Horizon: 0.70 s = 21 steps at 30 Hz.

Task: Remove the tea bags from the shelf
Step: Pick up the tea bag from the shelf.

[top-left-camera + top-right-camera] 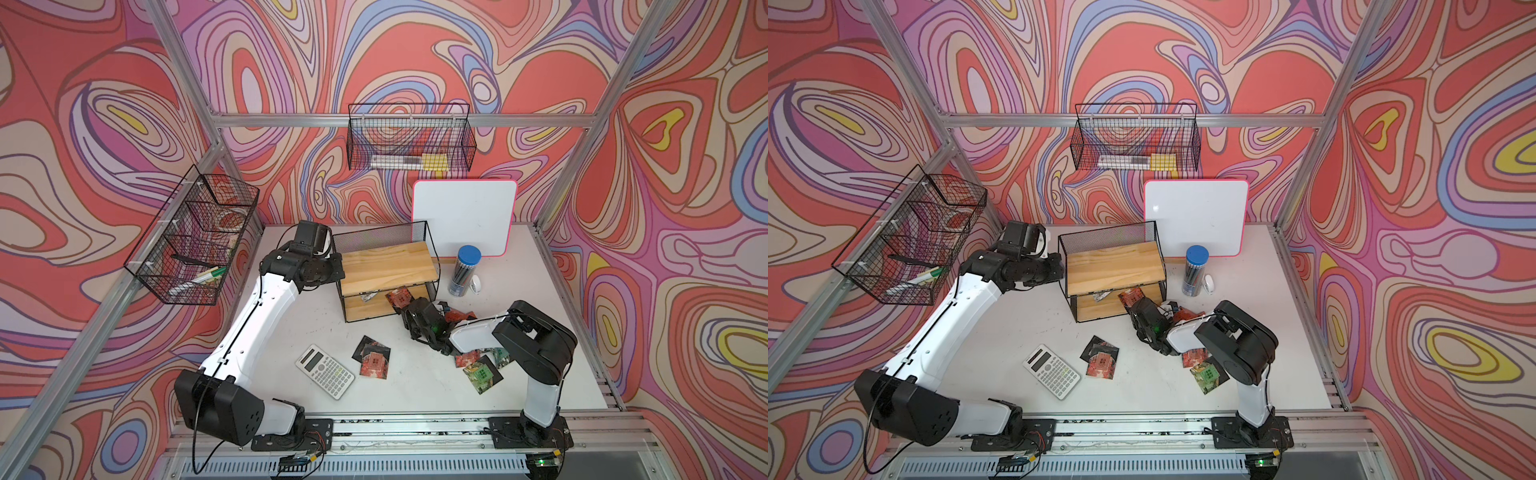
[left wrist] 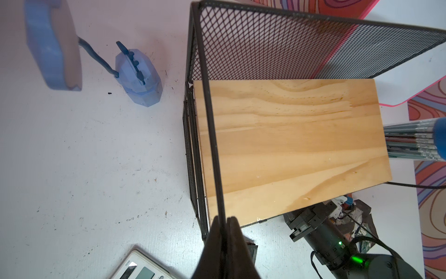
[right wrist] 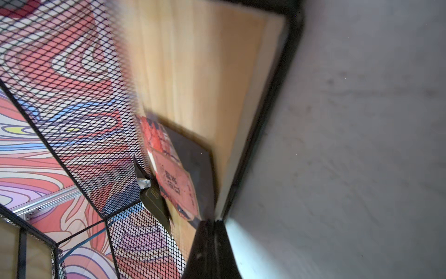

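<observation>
At the middle of the table (image 1: 415,395), in both top views, the shelf (image 1: 388,268) stands with its mesh back toward the rear wall; its upper board is bare. On the lower board a red tea bag (image 1: 399,296) lies at the front right; a dark tea bag (image 1: 370,296) with a silvery edge sits nearer the middle.

The right gripper (image 1: 400,308) reaches into the lower tier from the front right; in the right wrist view its jaws are pressed together and a corner of the red tea bag meets their tips; whether that corner is pinched I cannot tell. The left gripper (image 2: 225,218) is clamped tight on the black wire rail at the left end of the shelf, above the upper board.

Off the shelf, a small pile of tea bags (image 1: 372,358) lies on the table just beside a calculator (image 1: 325,371); others lie partly under the right arm (image 1: 536,353), some hidden by it. A whiteboard (image 1: 465,216) leans on the rear wall behind the shelf's right end; a blue-lidded jar of pencils (image 1: 464,270) stands in front of the whiteboard.
</observation>
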Available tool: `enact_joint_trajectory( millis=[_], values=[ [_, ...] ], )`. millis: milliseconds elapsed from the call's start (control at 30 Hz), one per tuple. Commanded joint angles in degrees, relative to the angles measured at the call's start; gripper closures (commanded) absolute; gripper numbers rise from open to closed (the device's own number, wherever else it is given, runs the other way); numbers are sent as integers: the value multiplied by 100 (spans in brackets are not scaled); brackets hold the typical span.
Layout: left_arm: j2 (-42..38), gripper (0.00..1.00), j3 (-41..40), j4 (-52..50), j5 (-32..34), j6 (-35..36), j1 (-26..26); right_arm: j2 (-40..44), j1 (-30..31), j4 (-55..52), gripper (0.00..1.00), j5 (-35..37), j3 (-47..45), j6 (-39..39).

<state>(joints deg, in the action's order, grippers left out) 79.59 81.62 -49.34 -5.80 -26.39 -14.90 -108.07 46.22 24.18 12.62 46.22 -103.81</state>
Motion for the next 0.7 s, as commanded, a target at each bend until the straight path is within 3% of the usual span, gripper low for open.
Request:
enact_joint_trajectory(
  millis=[0,367,667],
  values=[
    [-3,100,-103,-207,-195,337,-49,162,36,-529,100,12,-13,-374],
    [-5,100,-147,-167,-247,341,-49,1201,132,-1319,100,120,13,-247],
    [-31,100,-156,-145,-393,398,-49,2313,155,-2084,100,-377,-254,104]
  ],
)
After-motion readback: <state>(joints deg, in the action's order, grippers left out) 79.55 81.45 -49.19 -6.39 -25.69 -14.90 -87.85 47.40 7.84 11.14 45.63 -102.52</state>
